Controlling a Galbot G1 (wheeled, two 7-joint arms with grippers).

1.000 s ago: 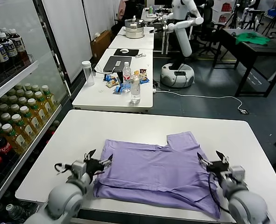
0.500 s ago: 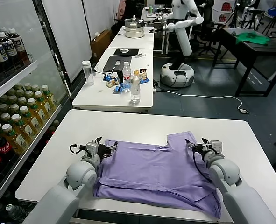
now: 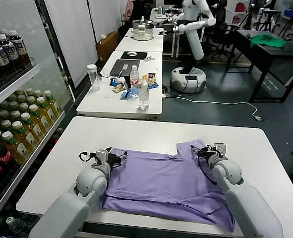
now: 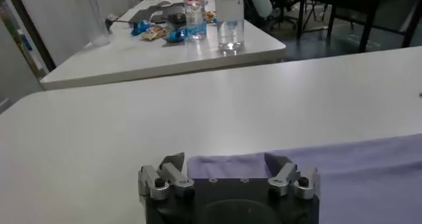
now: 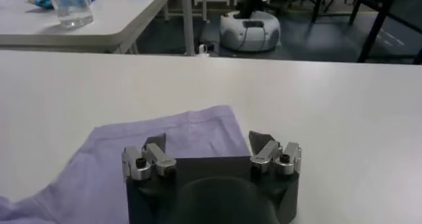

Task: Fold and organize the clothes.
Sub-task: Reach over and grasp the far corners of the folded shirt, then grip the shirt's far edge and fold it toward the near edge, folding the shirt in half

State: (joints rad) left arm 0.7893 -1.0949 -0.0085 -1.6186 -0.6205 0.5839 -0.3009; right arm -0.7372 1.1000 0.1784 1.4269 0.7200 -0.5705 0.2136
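While the shirt (image 3: 168,183) is lying spread flat on the near half of the table (image 3: 136,131), you are working with something that looks thin, soft and very light, so expect it to drape, wrinkle and drag along the tabletop rather than hold any shape. Your left gripper (image 3: 117,158) is sitting at the shirt's far left corner with its jaws spread and nothing between them, and the wrist view shows the purple hem just ahead of the fingertips (image 4: 173,161). Your right gripper (image 3: 204,151) is hovering over the far right sleeve, likewise spread wide and empty (the sleeve edge is lying right under it). Those two far corners are probably the best places to pinch, low and at the hem, taking one layer cleanly. As for containers, a water bottle (image 3: 144,92) on the next table is looking partly full, and the tall cup (image 3: 92,77) beside it is hard to judge.
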